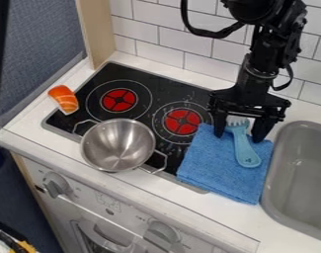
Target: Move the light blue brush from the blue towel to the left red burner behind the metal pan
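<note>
The black gripper (239,133) hangs over the upper part of a folded blue cloth (219,163), its two fingers spread apart. Between them lies the bristled head of a light blue brush, whose handle points down across the cloth. I cannot tell whether either finger touches the brush. The cloth lies flat, partly over the stove's right edge and partly on the white counter.
A steel pot (118,146) with two wire handles stands on the front of the black stove (83,94). An orange and white sushi toy (63,99) rests at the stove's left edge. The grey sink (298,168) is at the right, and a tiled wall (163,42) rises behind.
</note>
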Controlling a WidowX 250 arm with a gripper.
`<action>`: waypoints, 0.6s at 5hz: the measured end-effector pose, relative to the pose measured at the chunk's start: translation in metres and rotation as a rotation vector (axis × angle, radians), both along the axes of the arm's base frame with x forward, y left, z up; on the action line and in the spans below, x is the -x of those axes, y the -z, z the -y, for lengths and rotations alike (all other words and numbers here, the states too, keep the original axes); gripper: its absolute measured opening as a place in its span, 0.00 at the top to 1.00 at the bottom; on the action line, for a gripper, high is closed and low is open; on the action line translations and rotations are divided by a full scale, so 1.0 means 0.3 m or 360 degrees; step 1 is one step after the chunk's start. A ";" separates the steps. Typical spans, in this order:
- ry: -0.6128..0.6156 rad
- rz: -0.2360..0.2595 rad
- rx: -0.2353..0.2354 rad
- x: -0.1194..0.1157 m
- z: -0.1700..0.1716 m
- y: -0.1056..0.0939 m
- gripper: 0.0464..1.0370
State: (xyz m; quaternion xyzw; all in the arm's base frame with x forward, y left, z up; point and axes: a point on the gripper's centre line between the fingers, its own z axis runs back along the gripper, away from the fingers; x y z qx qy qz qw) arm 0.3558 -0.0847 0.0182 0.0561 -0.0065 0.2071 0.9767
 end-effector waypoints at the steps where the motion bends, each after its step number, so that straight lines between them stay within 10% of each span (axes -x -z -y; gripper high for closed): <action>1: -0.0024 0.0002 0.0003 -0.001 -0.014 0.004 0.32; 3: -0.0025 0.0010 -0.0011 -0.001 -0.018 0.005 0.33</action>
